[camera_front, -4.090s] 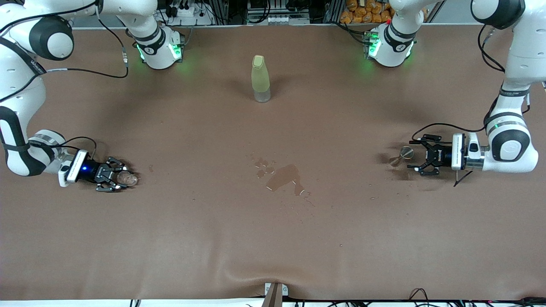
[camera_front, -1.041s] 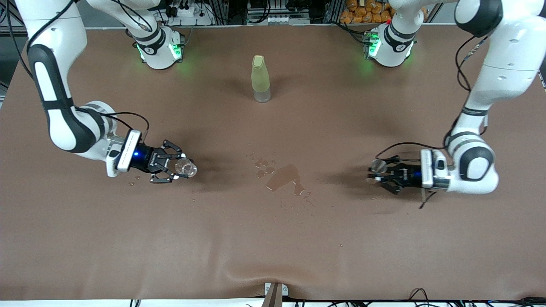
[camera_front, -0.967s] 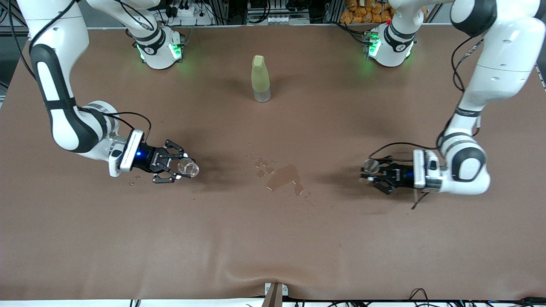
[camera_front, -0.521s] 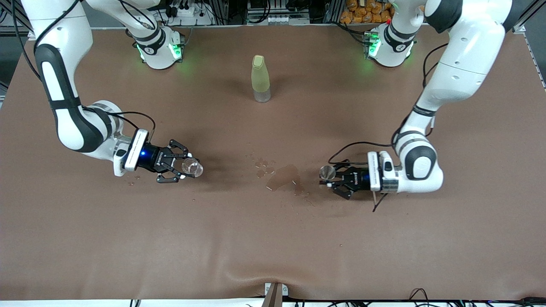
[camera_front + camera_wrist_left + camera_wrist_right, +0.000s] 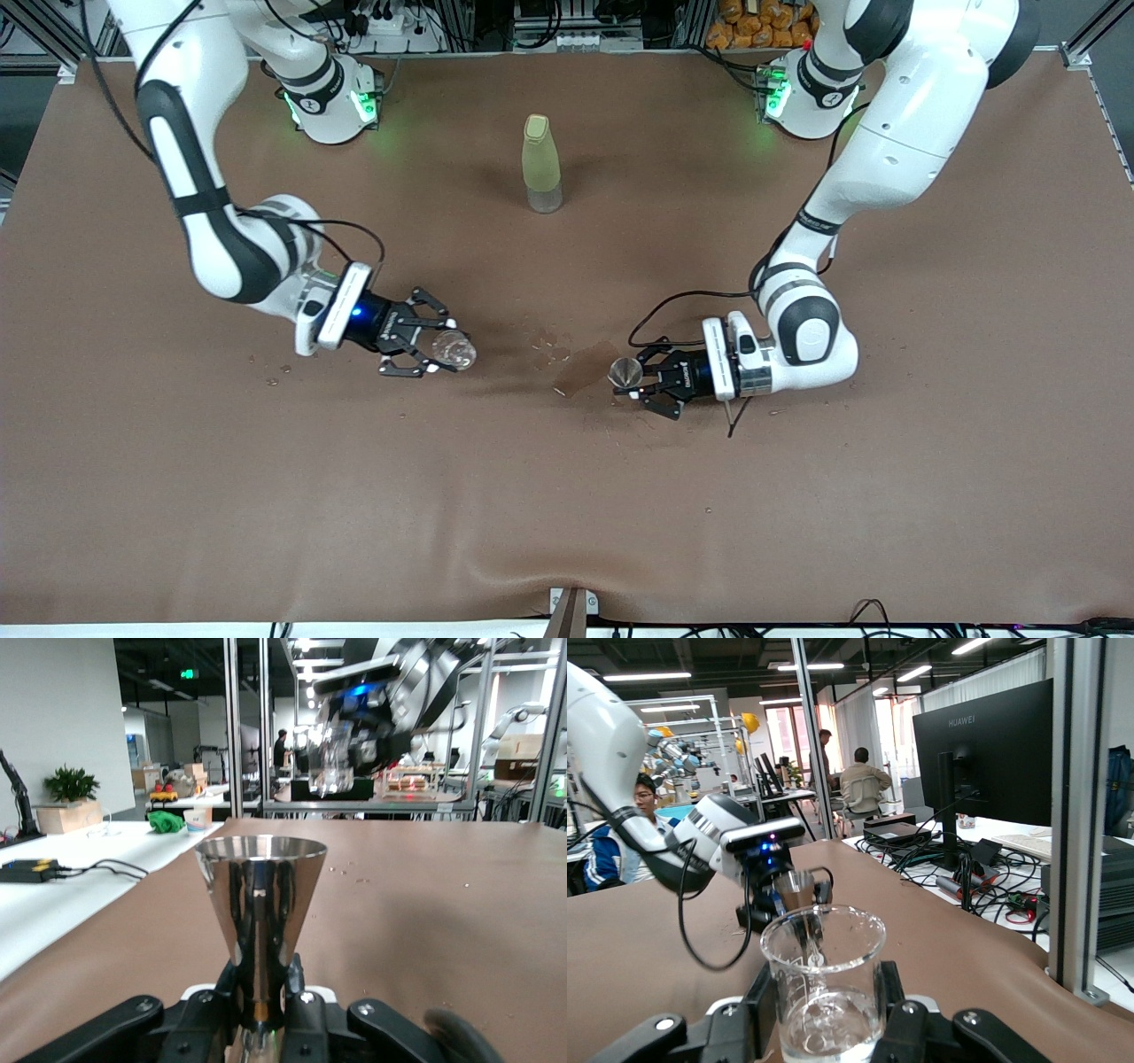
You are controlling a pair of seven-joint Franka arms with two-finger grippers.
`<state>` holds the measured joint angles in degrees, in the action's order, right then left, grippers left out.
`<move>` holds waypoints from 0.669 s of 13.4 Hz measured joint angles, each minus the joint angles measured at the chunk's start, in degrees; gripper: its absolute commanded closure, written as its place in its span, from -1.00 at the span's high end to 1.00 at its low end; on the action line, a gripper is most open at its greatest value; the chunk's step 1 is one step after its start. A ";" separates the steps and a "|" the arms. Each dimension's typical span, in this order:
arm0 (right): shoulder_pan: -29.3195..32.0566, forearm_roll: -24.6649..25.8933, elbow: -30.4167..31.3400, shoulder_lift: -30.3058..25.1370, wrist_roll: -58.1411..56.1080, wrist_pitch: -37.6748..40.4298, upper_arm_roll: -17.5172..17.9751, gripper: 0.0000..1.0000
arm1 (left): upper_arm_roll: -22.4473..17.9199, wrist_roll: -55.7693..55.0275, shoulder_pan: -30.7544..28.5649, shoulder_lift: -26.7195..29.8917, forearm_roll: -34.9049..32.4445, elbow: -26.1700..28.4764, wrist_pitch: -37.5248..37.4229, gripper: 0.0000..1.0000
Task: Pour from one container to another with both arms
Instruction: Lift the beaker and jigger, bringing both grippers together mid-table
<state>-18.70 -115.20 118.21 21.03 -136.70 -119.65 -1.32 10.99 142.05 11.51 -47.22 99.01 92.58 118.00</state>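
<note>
1. left end effector (image 5: 640, 390): fingers closed tight on the narrow stem of a metal jigger (image 5: 625, 373), held upright. it sits over the middle of the surface, at the wet patch (image 5: 580, 372).
2. right end effector (image 5: 427, 347): closed around a clear glass beaker (image 5: 454, 351), gripped on its lower body, upright. it is over the surface toward the right arm's end, higher than the jigger and well apart from it.
3. jigger in the left wrist view (image 5: 260, 920): polished steel cone, wide mouth up, the stem pinched between the fingers (image 5: 297, 1005). whether it holds anything can't be told.
4. beaker in the right wrist view (image 5: 824, 985): transparent, rim open, a little clear liquid in the bottom.
5. a pale green bottle (image 5: 541, 163) with a cream cap stands upright on the surface near the edge where the bases stand, about midway between them. neither end effector touches it.
6. count: one jigger, one beaker, one bottle, two end effectors. small droplets (image 5: 268, 377) are scattered on the surface near the right end effector.
</note>
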 measured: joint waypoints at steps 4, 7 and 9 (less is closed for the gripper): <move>-4.79 -7.55 -0.06 -0.96 0.04 -4.84 0.01 -0.88 | -0.04 0.01 4.23 -4.11 1.21 -4.21 4.08 -1.00; -6.48 -9.70 -1.31 -1.01 2.38 -7.86 -0.01 -0.88 | -0.15 0.09 6.81 -6.49 4.46 -7.24 5.57 -1.00; -7.70 -10.60 -1.87 -1.01 3.55 -9.40 0.04 -0.88 | -0.17 0.10 8.76 -7.18 5.27 -8.78 7.45 -1.00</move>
<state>-26.40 -125.80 116.33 20.01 -133.15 -129.05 -1.28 10.82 142.15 20.27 -54.40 104.28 83.80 125.44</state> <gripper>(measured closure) 0.502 0.789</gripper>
